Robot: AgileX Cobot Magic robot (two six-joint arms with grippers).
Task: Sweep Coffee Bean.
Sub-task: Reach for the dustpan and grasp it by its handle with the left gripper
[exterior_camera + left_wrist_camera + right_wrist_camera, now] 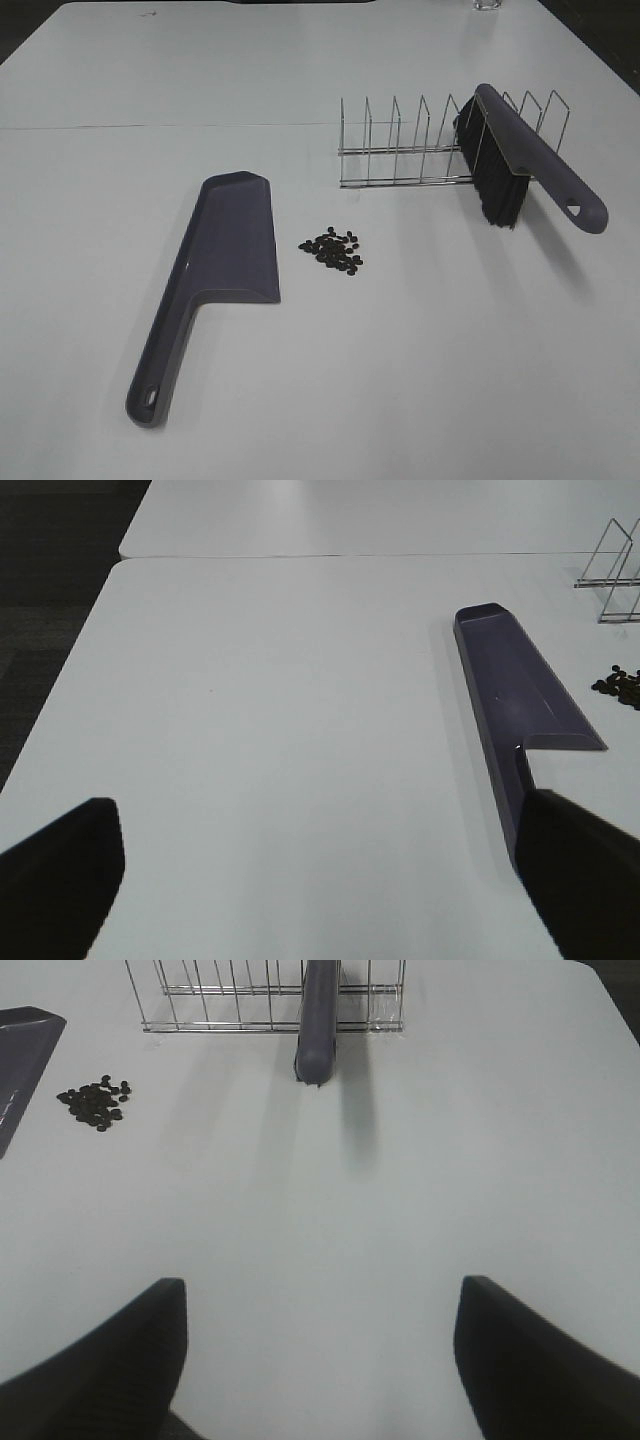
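The coffee bean (333, 250) pile, a small cluster of dark beans, lies on the white table just right of the purple-grey dustpan (230, 240). That pan lies flat with its handle toward the near edge. A matching brush (520, 160) leans in a wire rack (420, 140), black bristles down. Neither gripper shows in the high view. My left gripper (320, 880) is open over bare table, with the dustpan (515, 695) handle beside one finger (580, 870) and the beans (622, 685) further off. My right gripper (320, 1360) is open and empty, well short of the brush handle (318, 1020) and beans (95, 1103).
The wire rack (230, 1000) stands behind the beans with several upright dividers. A seam joins two tabletops (150, 125) at the back. The table's left edge (70, 690) drops to dark floor. A clear glass (487, 5) sits at the far edge.
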